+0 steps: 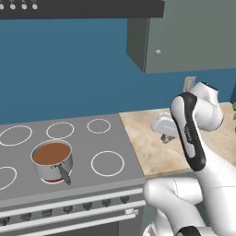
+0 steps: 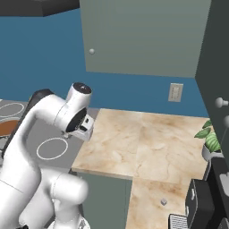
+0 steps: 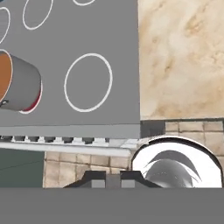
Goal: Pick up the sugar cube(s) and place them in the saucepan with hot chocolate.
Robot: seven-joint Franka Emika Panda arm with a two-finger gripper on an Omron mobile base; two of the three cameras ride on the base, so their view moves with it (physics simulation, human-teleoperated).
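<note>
The saucepan with hot chocolate stands on the front left of the stove, a shiny steel pan with brown liquid, a dark handle toward the front and a red glow at its base. It sits at the left edge of the hand view as the saucepan. My gripper hangs above the seam between stove and counter, to the right of the pan. In the hand view the gripper is shut on a small pale sugar cube between its dark tips. Another sugar cube lies on the counter near its front edge.
The grey stove top carries flat white burner rings. The beige counter runs to the right, with a potted plant and a dark appliance at its right end. A grey wall cabinet hangs overhead.
</note>
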